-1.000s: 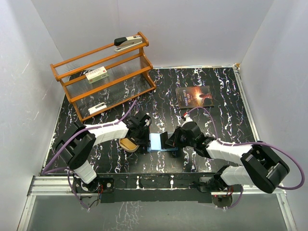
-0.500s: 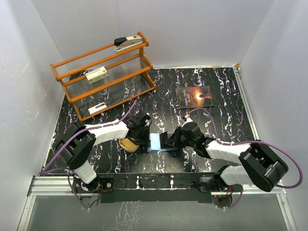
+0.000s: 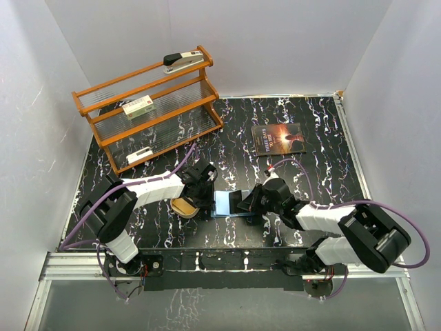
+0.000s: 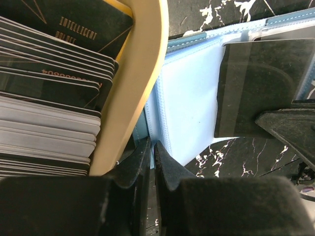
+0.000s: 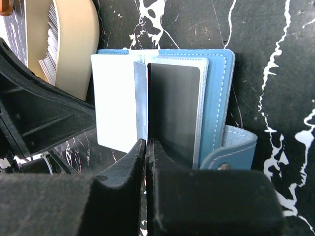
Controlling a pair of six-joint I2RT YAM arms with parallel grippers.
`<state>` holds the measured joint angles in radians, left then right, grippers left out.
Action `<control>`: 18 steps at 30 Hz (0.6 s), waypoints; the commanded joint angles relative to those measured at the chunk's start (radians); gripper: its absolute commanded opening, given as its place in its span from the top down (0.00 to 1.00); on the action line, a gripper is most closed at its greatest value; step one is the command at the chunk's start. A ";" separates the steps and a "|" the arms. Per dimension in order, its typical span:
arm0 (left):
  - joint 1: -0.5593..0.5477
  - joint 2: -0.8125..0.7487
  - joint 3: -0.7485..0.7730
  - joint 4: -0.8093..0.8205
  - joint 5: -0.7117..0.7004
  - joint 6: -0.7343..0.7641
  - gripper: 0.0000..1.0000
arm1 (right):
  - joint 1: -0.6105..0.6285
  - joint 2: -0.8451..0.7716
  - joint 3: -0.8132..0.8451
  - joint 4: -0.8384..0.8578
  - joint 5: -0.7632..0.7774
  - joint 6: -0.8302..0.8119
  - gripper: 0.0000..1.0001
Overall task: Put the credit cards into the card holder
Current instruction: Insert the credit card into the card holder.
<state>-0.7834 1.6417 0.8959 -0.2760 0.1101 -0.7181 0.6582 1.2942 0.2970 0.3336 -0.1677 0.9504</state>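
Top view: bright, even, diffuse light; white enclosure walls (image 3: 275,41) wash pale, greyer at left. Wrist views: lower-frame foreground dark, blurred; black white-veined marble tabletop (image 5: 275,73) sharp.

The black, white-veined table (image 3: 331,158) carries an orange rack (image 3: 158,117) at its far left, a dark book (image 3: 278,138) far right, and, side by side near the front middle, a tan tray (image 3: 182,205) and the open blue card holder (image 3: 222,204).
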 commanded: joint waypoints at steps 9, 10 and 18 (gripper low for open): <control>-0.005 0.001 0.020 -0.041 -0.050 0.012 0.93 | -0.003 0.111 -0.010 0.067 -0.064 0.012 0.98; -0.006 0.003 0.020 -0.040 -0.049 0.012 0.93 | -0.002 0.111 -0.009 0.068 -0.067 0.014 0.98; -0.011 -0.003 0.021 -0.028 -0.042 0.008 0.93 | -0.003 0.108 -0.004 0.047 -0.071 0.021 0.95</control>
<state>-0.7879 1.6421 0.9031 -0.2913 0.0948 -0.7174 0.6506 1.3834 0.2974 0.4435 -0.2279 0.9798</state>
